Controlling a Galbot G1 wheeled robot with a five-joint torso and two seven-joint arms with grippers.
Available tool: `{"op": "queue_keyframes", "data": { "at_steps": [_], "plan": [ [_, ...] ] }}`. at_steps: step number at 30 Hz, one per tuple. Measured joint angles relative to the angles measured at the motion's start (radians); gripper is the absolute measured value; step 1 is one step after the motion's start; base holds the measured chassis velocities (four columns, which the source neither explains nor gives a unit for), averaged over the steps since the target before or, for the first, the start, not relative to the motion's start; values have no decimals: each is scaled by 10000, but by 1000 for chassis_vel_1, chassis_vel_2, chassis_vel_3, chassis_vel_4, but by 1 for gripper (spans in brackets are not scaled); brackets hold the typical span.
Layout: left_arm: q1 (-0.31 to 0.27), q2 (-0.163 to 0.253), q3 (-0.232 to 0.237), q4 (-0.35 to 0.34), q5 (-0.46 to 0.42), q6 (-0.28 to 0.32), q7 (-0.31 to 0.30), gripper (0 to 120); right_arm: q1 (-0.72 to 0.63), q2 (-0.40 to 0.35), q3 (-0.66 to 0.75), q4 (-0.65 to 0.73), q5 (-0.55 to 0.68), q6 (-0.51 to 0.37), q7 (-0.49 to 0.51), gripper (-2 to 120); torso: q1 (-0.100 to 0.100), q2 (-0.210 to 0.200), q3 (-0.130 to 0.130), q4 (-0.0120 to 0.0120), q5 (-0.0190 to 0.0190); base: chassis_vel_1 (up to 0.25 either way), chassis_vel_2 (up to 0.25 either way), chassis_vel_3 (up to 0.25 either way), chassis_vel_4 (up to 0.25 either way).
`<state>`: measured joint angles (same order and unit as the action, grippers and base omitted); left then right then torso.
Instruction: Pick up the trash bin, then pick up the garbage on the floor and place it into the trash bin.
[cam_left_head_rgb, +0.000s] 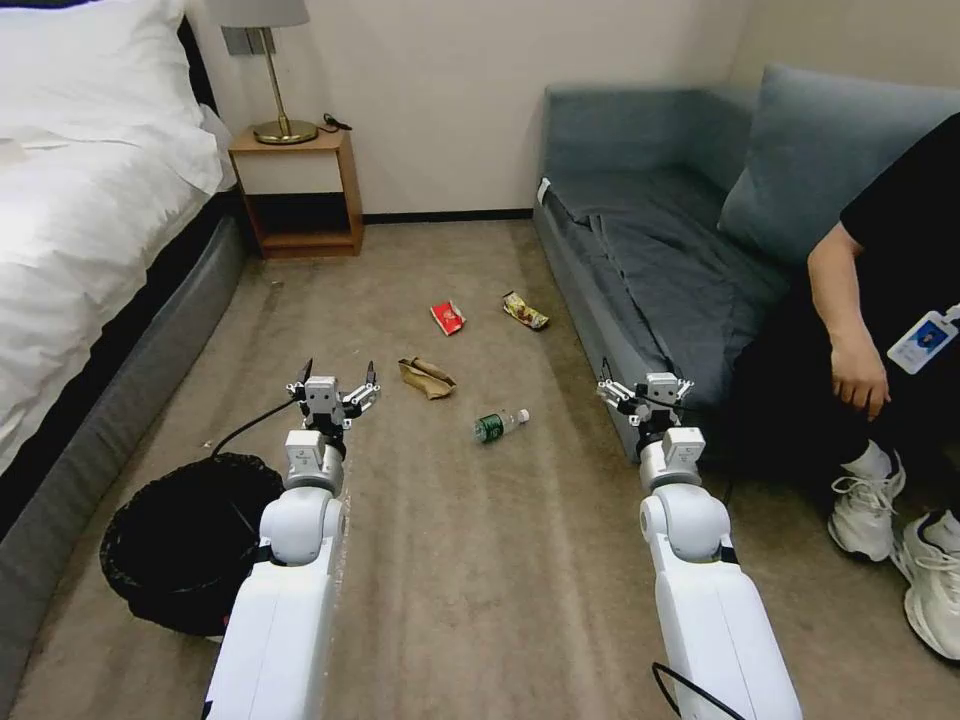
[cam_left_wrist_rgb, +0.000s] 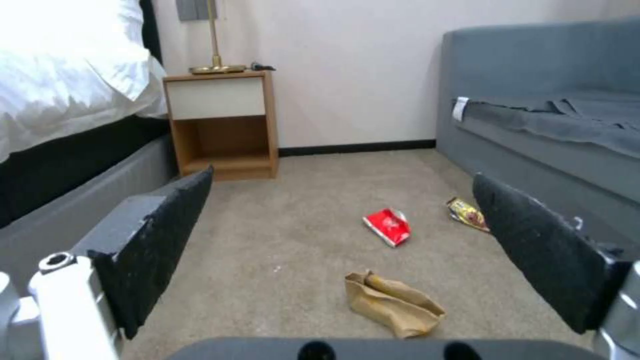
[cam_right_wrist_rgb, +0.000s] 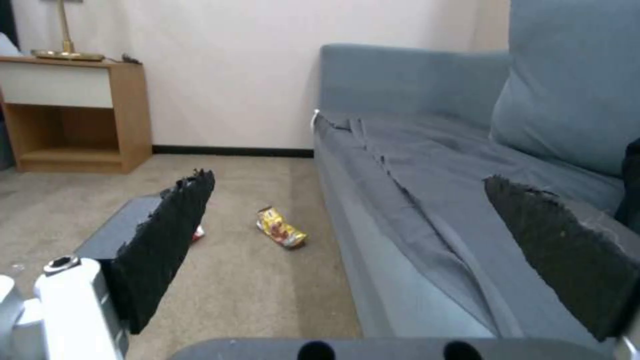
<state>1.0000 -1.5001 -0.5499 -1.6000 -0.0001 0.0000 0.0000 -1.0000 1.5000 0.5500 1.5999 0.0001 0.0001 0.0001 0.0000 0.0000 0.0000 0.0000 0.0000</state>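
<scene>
Your left hand (cam_left_head_rgb: 335, 385) hangs wide open with the trash bin (cam_left_head_rgb: 185, 540) behind it and the garbage (cam_left_head_rgb: 427, 377) on the floor just ahead, while your right hand (cam_left_head_rgb: 645, 392) waits, equally wide, beside the sofa (cam_left_head_rgb: 640, 260).

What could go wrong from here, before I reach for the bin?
1. The bin sits low beside the left arm, behind the open left pincer; reaching back may snag its loose black liner.
2. The bottle lies on its side and could roll if nudged.
3. A person's feet rest close to the open right pincer.
</scene>
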Motion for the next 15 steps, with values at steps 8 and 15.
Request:
{"op": "queue_keyframes", "data": {
  "at_steps": [8, 15],
  "plan": [
    [0, 0, 0, 0, 0, 0, 0, 100, 0, 0, 0, 0, 0, 0, 0, 100, 0, 0, 0, 0, 0, 0, 0, 0, 0],
    [0, 0, 0, 0, 0, 0, 1, 100, 0, 0, 0, 0, 0, 0, 0, 100, 0, 0, 0, 0, 0, 0, 0, 0, 0]
  ]
}}
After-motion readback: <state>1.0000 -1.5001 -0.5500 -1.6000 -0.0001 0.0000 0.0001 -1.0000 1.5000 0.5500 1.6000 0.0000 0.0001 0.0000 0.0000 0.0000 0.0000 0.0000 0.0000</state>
